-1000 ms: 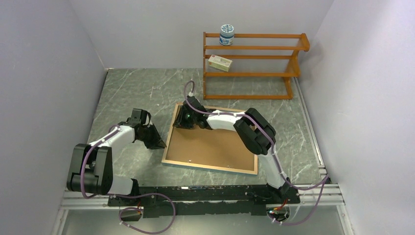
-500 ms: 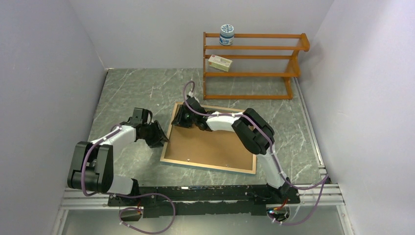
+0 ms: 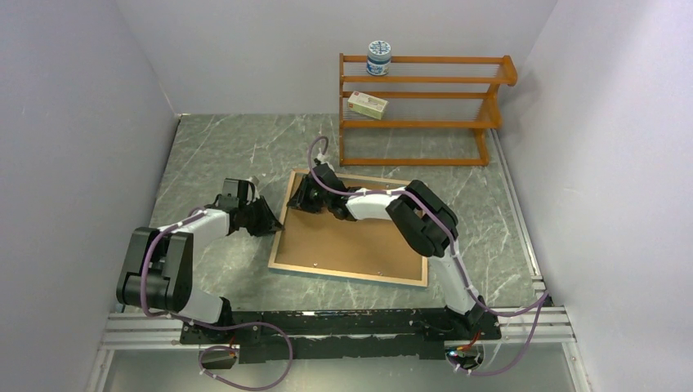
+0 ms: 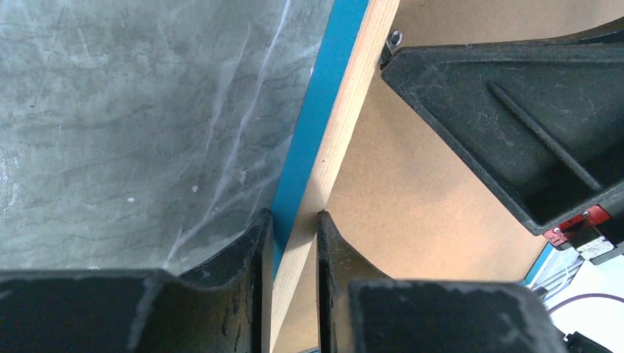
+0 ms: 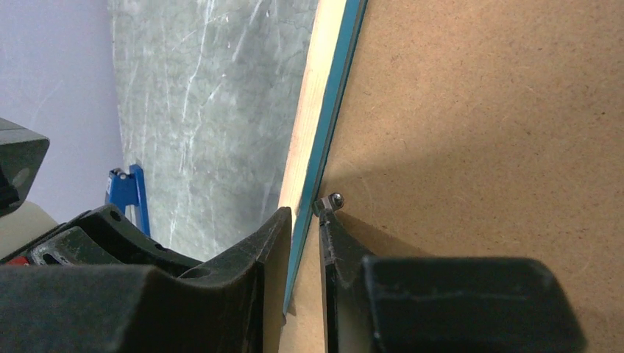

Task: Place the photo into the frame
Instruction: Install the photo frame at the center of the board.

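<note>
The left gripper [image 3: 268,222] sits on the table [image 3: 229,155] with the left rim of the frame [image 3: 351,277] between its fingers. The frame lies flat to the gripper's right, with the backing board [image 3: 351,241] set in it and facing up. Just beyond the left gripper, at the far left corner of the same rim, the right gripper [image 3: 301,196] has its fingertips at a small metal tab just inside the rim, with the board to its right and bare table to its left. Well beyond both grippers and off to their right, the shelf rack [image 3: 425,124] stands at the far side of the table, with a jar [image 3: 378,57] on its top shelf and a box [image 3: 367,104] on the shelf below, both near its left end.

Rack [image 3: 433,124] w/ tin [image 3: 378,58] (box [image 3: 367,105] below)
</note>
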Motion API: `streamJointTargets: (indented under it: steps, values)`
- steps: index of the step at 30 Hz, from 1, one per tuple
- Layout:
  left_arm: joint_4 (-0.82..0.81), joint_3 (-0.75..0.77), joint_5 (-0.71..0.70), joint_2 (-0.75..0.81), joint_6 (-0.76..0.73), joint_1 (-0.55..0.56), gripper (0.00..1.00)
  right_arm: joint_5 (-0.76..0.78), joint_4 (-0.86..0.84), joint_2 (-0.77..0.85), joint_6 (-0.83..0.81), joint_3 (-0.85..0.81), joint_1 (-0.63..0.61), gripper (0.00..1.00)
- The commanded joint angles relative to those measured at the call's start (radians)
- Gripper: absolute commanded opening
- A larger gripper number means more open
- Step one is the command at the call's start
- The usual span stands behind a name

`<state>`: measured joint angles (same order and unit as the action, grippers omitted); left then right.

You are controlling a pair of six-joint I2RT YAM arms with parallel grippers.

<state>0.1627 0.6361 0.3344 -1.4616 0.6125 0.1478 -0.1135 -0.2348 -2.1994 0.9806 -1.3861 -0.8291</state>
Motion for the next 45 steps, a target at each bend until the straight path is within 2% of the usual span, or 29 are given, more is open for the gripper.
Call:
streamJointTargets:
  steps: [1,8,16,27,32,34,36,40,45]
  values:
    - [-0.028,-0.032,-0.056,-0.054,-0.007,0.007,0.14,-0.014,-0.048,-0.056,0.028,0.006,0.004,0.24]
    - [0.009,-0.037,-0.047,-0.038,-0.007,0.015,0.09,-0.086,-0.173,-0.075,0.116,0.017,0.025,0.24]
    - [0.018,-0.032,-0.044,-0.055,-0.017,0.024,0.06,-0.157,-0.337,-0.108,0.31,0.019,0.05,0.24]
    - [0.012,-0.031,-0.031,-0.061,-0.024,0.033,0.05,-0.168,-0.425,-0.163,0.5,-0.001,0.051,0.21]
    - [0.018,-0.024,-0.034,-0.062,-0.026,0.033,0.05,-0.174,-0.483,-0.164,0.545,0.007,0.05,0.22]
    - [0.03,-0.018,-0.04,-0.052,-0.023,0.033,0.05,-0.159,-0.456,-0.138,0.527,0.025,0.049,0.21]
    - [0.046,-0.009,-0.058,-0.03,-0.016,0.033,0.08,-0.113,-0.378,-0.092,0.472,0.049,0.049,0.21]
    - [0.068,0.024,-0.099,0.012,-0.009,0.033,0.31,-0.037,-0.223,-0.021,0.398,0.071,0.051,0.23]
    - [0.073,0.077,-0.134,-0.015,-0.024,0.033,0.43,0.036,-0.038,0.016,0.346,0.055,0.047,0.35]
